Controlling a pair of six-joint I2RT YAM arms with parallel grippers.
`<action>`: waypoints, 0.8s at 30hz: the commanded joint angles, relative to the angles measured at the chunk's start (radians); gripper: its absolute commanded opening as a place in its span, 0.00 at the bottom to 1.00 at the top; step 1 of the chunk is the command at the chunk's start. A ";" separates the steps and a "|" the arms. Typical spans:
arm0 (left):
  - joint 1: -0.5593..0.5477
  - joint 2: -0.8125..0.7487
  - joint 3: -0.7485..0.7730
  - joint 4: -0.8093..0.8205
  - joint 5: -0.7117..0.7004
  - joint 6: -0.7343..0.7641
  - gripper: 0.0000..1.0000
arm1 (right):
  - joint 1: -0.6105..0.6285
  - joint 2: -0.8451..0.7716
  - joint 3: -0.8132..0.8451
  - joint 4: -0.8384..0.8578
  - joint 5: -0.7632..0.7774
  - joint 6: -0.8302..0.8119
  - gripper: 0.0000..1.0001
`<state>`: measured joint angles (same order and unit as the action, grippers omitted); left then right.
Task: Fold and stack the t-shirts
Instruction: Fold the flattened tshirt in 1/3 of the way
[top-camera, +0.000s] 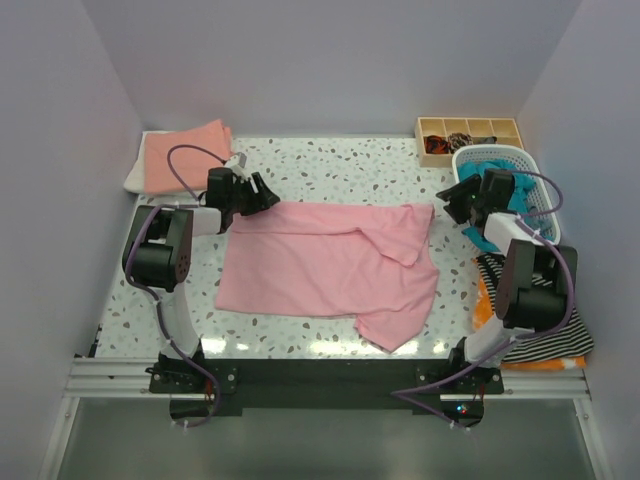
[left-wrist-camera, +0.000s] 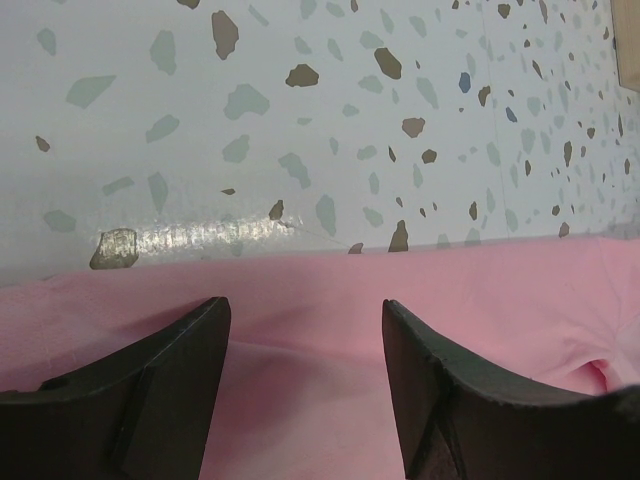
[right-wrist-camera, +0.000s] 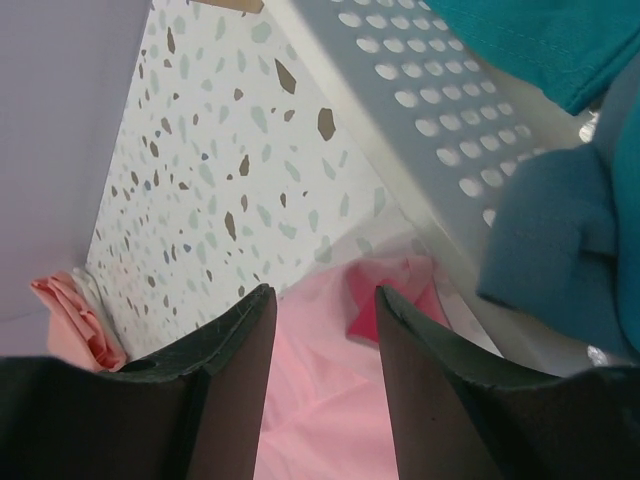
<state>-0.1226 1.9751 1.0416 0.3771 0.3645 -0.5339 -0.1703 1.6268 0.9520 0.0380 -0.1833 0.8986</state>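
T-shirt (top-camera: 330, 265) in pink, flat between left tool (top-camera: 268, 190) and right tool (top-camera: 450, 205), both spread and empty

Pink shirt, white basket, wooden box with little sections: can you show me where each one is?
pink t-shirt (top-camera: 320, 265), top view, middle of its spread-out body.
white basket (top-camera: 492, 149), top view, far rim.
wooden box (top-camera: 433, 159), top view, near-left wall.

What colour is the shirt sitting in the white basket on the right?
The shirt is teal; clearest in the right wrist view.
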 joint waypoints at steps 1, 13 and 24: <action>0.005 0.005 0.023 0.037 0.016 0.022 0.67 | 0.002 0.082 0.096 0.017 -0.068 0.025 0.48; 0.014 -0.005 0.041 -0.036 -0.053 0.058 0.67 | 0.032 0.122 0.178 -0.174 -0.048 -0.090 0.47; 0.034 -0.010 0.008 -0.058 -0.098 0.081 0.67 | 0.089 0.215 0.277 -0.293 -0.032 -0.148 0.35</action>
<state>-0.1028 1.9751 1.0515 0.3355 0.3061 -0.4866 -0.0940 1.8286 1.1748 -0.1989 -0.2260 0.7879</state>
